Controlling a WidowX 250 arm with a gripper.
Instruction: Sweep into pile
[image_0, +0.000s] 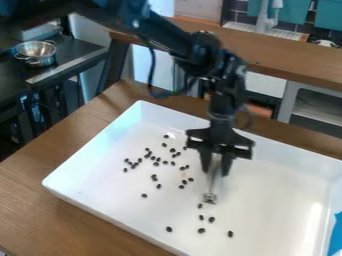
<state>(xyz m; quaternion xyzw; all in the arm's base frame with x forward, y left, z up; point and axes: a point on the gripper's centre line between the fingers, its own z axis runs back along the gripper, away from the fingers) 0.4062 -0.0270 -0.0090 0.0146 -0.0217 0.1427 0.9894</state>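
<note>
My black gripper (216, 169) hangs over the middle of a large white tray (100, 185). It is shut on a slim, pale sweeping tool (213, 181), which points down with its small grey end (210, 198) low over the tray floor. Many small black beans (157, 159) lie scattered left of the gripper, loosely clustered toward the tray's back left. Several more beans (201, 230) are spread below the tool, toward the near edge. One bean (200, 205) lies just below the tool's end. Whether the tool touches the floor, I cannot tell.
The tray's raised walls surround the beans on a brown wooden table (40, 161). A blue object (336, 235) is at the lower right edge. Behind stand a wooden counter (287, 59) and, at the back left, a metal pot (37, 53) on a dark surface.
</note>
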